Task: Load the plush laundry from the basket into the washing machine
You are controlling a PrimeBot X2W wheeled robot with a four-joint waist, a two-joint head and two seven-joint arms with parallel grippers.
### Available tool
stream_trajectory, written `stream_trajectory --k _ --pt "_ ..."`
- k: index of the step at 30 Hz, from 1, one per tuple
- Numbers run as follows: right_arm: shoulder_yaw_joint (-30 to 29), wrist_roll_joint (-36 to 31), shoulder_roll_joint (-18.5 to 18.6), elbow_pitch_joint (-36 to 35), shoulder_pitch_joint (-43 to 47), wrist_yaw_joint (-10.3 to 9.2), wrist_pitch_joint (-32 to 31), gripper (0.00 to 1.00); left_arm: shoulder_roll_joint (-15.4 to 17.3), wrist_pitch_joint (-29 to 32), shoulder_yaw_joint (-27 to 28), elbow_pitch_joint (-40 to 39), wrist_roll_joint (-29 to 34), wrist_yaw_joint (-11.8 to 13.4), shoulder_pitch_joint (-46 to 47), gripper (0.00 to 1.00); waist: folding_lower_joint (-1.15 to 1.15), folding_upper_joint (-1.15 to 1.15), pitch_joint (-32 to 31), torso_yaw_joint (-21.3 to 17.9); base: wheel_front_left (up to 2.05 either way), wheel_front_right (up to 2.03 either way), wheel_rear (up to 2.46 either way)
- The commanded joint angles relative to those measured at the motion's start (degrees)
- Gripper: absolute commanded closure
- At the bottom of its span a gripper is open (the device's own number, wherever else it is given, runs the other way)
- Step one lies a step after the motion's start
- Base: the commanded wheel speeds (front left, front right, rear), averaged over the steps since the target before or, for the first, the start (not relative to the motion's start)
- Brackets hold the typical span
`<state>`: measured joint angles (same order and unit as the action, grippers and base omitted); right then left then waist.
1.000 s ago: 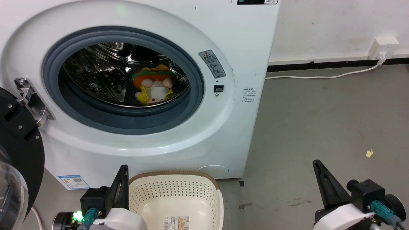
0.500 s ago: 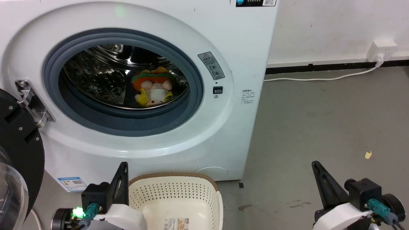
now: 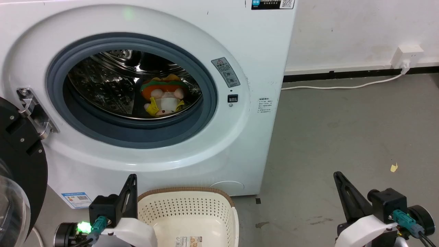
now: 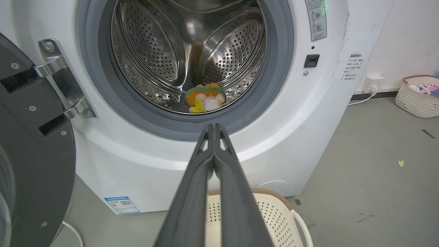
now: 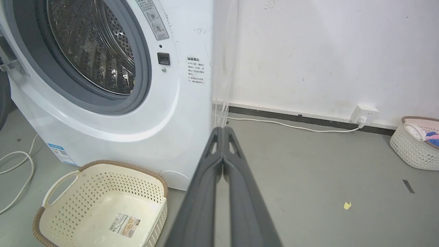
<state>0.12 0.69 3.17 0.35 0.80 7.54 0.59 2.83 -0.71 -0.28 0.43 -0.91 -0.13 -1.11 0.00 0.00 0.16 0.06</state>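
Observation:
The plush laundry (image 3: 164, 97) (image 4: 205, 101) lies at the bottom of the steel drum inside the washing machine (image 3: 240, 144) (image 4: 274, 144) (image 5: 178, 113), whose porthole stands open. The cream basket (image 3: 187, 209) (image 5: 103, 192) (image 4: 274, 212) sits on the floor in front of the machine, holding just a sticker on its bottom. My left gripper (image 3: 132, 178) (image 4: 213, 126) is shut and holds nothing, at the basket's left rim. My right gripper (image 3: 337, 175) (image 5: 223, 129) is shut too, over bare floor to the machine's right.
The black-rimmed door (image 3: 19, 164) (image 4: 31, 154) hangs open at the left. A white cable (image 3: 343, 85) runs along the wall to a socket (image 3: 406, 55). A second basket with clothes (image 5: 416, 142) (image 4: 418, 96) stands far right. A yellow scrap (image 3: 393, 167) lies on the grey floor.
The whole head view has drifted slightly, so the camera moved. Both grippers stay shut in the same places, and the plush stays in the drum.

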Motion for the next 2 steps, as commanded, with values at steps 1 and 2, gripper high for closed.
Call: stream_trajectory --k 1,2 --pt "-0.1 -0.5 -0.3 -0.3 -0.7 -0.05 -0.3 1.00 0.0 0.4 0.3 -0.3 0.7 0.1 1.0 1.00 0.00 0.00 -0.1 0.0 0.00 0.00 0.00" --pt "-0.1 -0.6 -0.3 -0.3 -0.8 -0.05 -0.4 1.00 0.0 0.5 0.3 -0.4 0.8 0.1 1.1 1.00 0.00 0.00 -0.1 0.0 0.00 0.00 0.00"
